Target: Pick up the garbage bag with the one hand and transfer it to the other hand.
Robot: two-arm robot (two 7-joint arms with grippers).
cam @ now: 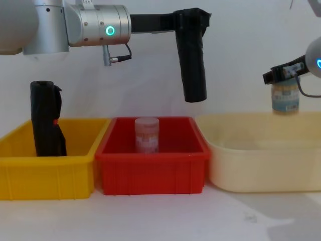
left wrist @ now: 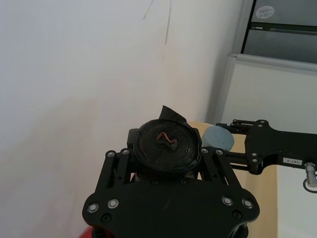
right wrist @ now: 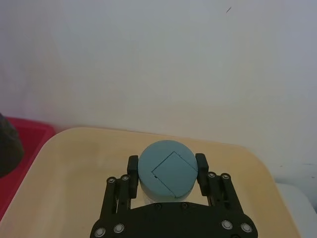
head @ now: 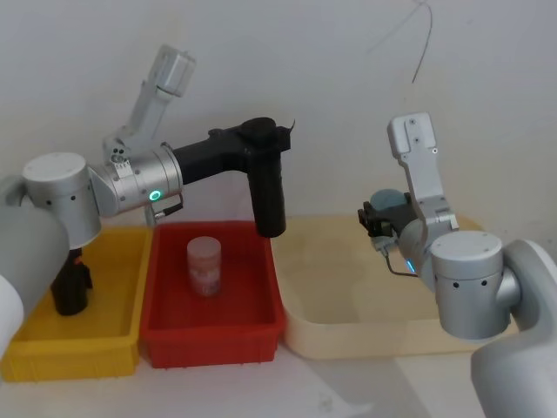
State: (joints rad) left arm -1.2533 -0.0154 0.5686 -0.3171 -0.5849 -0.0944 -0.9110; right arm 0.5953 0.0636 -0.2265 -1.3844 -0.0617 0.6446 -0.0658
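Above red bin (head: 211, 335), left hand (head: 258, 132) holds garbage bag (head: 270, 198).

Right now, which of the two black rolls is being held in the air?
The garbage bag roll, gripped at its top by the left gripper, hanging above the red bin. The other black roll stands upright in the yellow bin.

- A robot test lab is being shown.
- Two silver robot arms with lit rings, the left arm (cam: 95, 25) and the right arm (head: 466, 283), are being run over a plain white table (cam: 150, 221).
- A yellow bin (cam: 50, 175), a red bin (cam: 150, 175) and a cream bin (cam: 261, 170) are being kept side by side on it.
- The set-up is being backed by a bare white wall (head: 348, 70).
- Grey framed panels (left wrist: 285, 29) are being seen beside that wall.
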